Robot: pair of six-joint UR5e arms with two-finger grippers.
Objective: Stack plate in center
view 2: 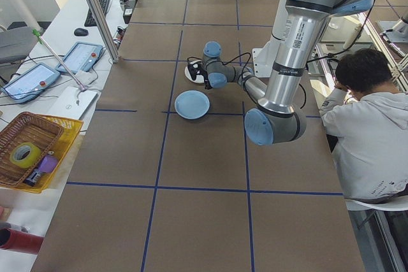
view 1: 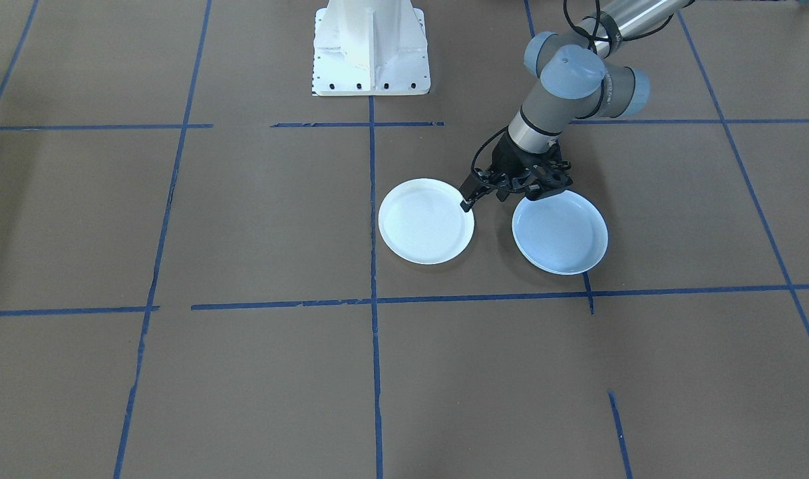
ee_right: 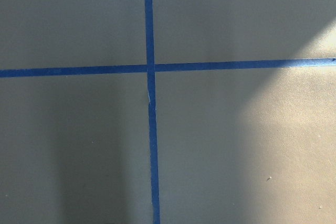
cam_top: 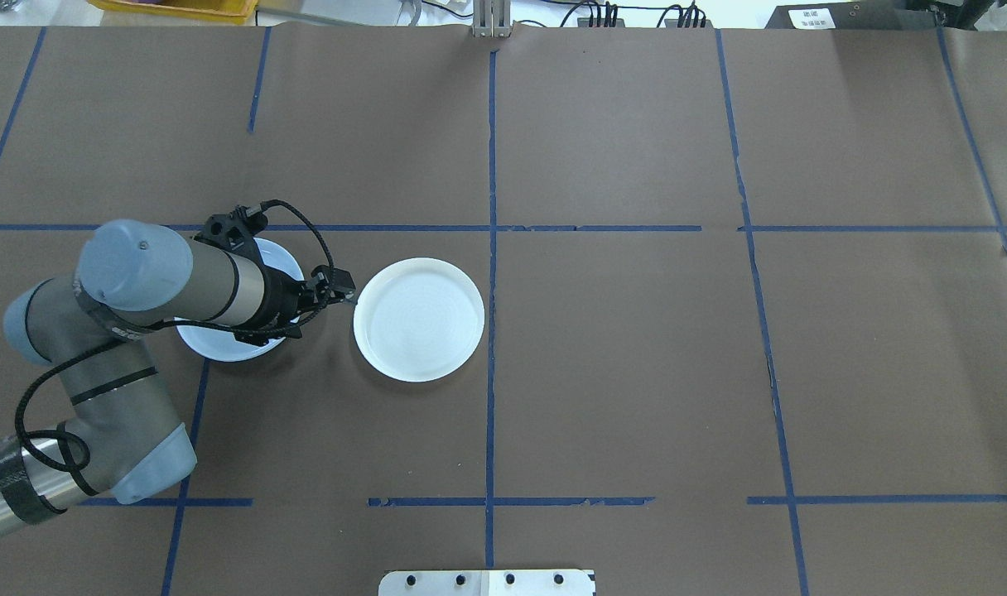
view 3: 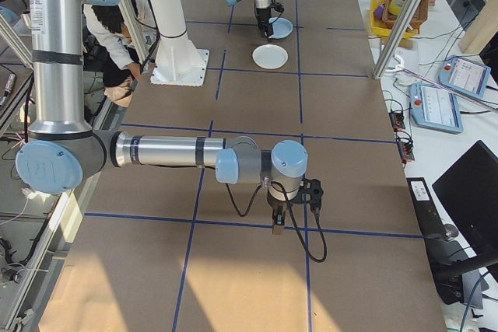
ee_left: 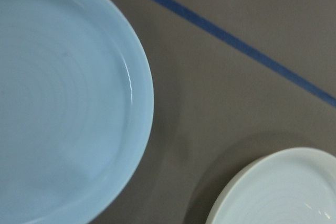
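Two plates lie on a brown paper-covered surface (cam_top: 636, 364) divided into rectangles by blue tape lines (cam_top: 491, 331). The pale-blue plate (view 1: 561, 233) lies flat, apart from the white plate (view 1: 426, 221), which lies beside it and closer to the central tape line; bare surface separates the two rims. The left pincer (view 1: 487, 193) hangs over that gap, one fingertip at the white plate's rim and its body above the near edge of the pale-blue plate; its fingers are spread and grip nothing. In the left wrist view both plates show faint concentric rings. The white robot base (view 1: 371, 46) stands beyond the white plate, on the central tape line. The right pincer (view 3: 278, 223) hangs well away from the white plate, above a tape crossing; whether its fingers are spread or pressed together cannot be told. Beside the surface stand tablets (view 2: 29, 79), a wicker basket (view 2: 29, 148) on a yellow tray, and a seated person (view 2: 370, 132).
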